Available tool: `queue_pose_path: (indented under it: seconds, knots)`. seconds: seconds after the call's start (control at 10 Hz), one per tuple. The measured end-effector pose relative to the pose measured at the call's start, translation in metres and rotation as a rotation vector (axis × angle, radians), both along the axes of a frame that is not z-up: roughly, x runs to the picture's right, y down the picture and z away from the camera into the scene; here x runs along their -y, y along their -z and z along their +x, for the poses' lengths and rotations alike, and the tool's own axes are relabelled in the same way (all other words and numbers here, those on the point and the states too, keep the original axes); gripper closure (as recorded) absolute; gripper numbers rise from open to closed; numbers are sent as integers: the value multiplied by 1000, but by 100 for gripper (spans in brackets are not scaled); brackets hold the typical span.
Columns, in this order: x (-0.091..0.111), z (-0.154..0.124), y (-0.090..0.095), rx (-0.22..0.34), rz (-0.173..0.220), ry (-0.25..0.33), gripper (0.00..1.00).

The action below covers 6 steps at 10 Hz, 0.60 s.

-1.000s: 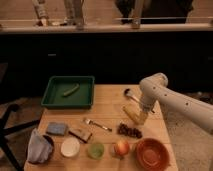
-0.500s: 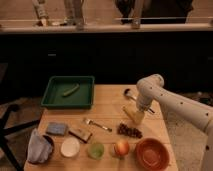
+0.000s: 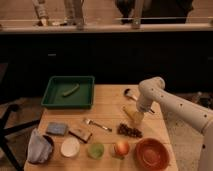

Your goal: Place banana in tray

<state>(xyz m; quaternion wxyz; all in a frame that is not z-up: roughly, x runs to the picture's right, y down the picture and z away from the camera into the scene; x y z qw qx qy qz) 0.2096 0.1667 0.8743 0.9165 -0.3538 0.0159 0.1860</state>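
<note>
The pale yellow banana [image 3: 133, 115] lies on the right part of the wooden table [image 3: 107, 107], next to the end of my arm. My gripper [image 3: 137, 108] reaches down from the white arm's elbow [image 3: 152, 88] and is at the banana's lower right end, partly covering it. The dark green tray [image 3: 52, 95] stands at the table's back left, well apart from the gripper. A small olive-green vegetable [image 3: 70, 90] lies inside it.
A fork [image 3: 97, 124], a brown block [image 3: 80, 133] and a blue sponge [image 3: 57, 128] lie mid-table. Along the front edge are a grey cloth [image 3: 39, 146], a white cup [image 3: 70, 147], a green cup [image 3: 95, 150], an orange fruit [image 3: 121, 148] and a reddish-brown bowl [image 3: 151, 154]. A dark cluster [image 3: 130, 131] lies below the banana.
The arm has shifted a little to the left and down, bringing the gripper closer onto the banana. The banana and the other objects have not moved.
</note>
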Motion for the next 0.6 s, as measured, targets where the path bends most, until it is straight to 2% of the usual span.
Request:
queue_pose_path:
  seconds: [0.6]
  knots:
    - [-12,3,-9,2,-14,6,20]
